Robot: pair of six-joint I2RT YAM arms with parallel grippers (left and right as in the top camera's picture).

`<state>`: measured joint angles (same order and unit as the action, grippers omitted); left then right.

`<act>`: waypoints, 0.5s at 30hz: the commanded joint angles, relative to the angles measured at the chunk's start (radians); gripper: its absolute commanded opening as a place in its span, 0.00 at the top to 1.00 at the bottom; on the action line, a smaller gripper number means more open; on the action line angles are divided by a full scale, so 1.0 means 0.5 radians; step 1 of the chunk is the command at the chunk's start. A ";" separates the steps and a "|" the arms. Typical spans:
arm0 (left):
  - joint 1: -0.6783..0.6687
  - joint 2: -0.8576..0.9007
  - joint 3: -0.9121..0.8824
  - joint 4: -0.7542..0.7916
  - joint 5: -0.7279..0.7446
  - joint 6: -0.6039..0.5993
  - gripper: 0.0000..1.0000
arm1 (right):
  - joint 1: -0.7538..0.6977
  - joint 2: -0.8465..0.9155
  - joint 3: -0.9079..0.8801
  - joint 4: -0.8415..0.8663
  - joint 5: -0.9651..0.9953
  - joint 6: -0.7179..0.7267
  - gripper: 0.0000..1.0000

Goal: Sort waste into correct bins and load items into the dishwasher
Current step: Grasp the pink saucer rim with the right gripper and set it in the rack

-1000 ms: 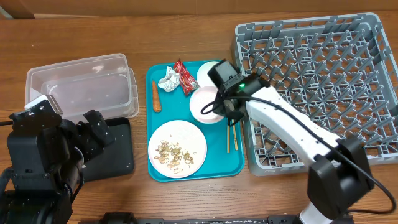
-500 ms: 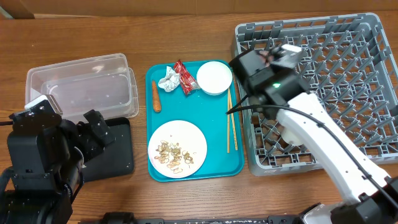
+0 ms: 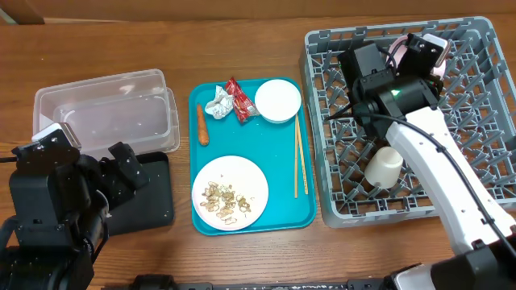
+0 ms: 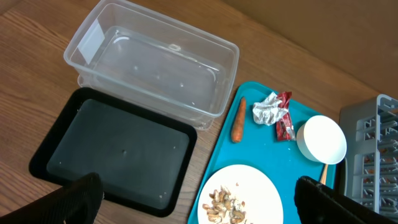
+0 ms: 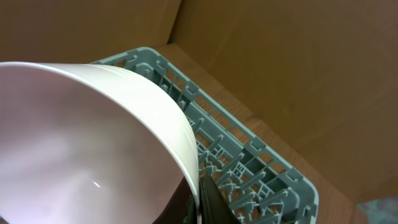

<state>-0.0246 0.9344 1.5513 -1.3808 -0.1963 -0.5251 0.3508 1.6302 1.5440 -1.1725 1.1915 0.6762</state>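
Over dish rack [image 3: 477, 121], right fingers [image 5: 206, 200] pinching bowl [image 5: 93, 137], cup [image 3: 384, 167] inside rack, left fingers [image 4: 81, 198] spread

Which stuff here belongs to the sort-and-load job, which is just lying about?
Job: crumpled foil ball, red snack wrapper, orange carrot, beige scraps, round white plate, white bowl, second white bowl in right gripper, wooden chopsticks, white cup, clear plastic tub, flat black tray, grey dish rack.
Lying about: teal serving tray, wooden table.
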 commanded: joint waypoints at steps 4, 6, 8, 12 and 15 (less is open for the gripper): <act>-0.004 0.002 0.014 0.000 -0.034 -0.027 0.00 | -0.130 0.269 0.041 -0.002 0.066 -0.008 0.96; -0.004 0.002 0.014 0.001 -0.034 -0.027 0.00 | -0.158 0.353 0.041 -0.042 0.067 -0.007 0.96; -0.004 0.002 0.014 0.001 -0.034 -0.027 0.00 | -0.178 0.413 0.041 -0.072 0.067 -0.006 0.96; -0.004 0.002 0.014 0.001 -0.034 -0.027 0.00 | -0.188 0.455 0.041 -0.079 0.008 0.009 0.96; -0.004 0.002 0.014 0.001 -0.034 -0.027 0.00 | -0.188 0.456 0.041 -0.077 -0.033 0.008 0.96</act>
<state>-0.0246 0.9344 1.5513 -1.3808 -0.1963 -0.5251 0.2569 1.8668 1.5440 -1.2152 1.1797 0.6735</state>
